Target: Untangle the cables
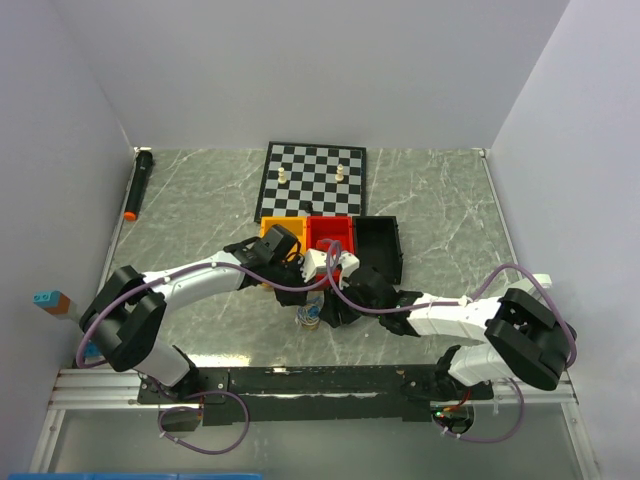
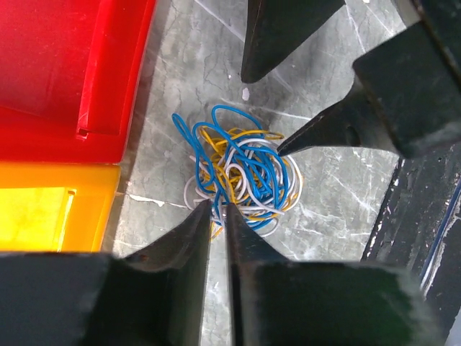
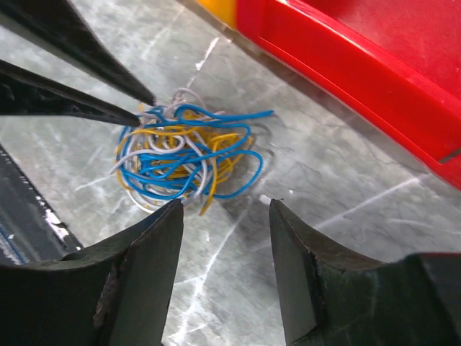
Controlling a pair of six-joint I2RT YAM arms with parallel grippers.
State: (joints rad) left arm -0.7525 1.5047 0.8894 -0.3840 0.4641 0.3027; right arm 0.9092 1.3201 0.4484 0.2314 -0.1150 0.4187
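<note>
The grey-green marbled table (image 1: 200,200) carries a red plastic bin (image 2: 108,79) at the far side. Just near of it, apart from its wall, lies the tight knot of thin blue, orange-yellow and whitish cables (image 2: 241,169). The right gripper (image 3: 225,209) stands wide and empty at the knot's right, and the left gripper (image 2: 217,207) stands narrow at its left edge, a slit showing between the jaws and nothing plainly held. Risk noted: with the loops interlocked, a pinch that takes several strands, or a pull from one side alone, would likely drag or tighten the whole knot instead of freeing a wire.
</note>
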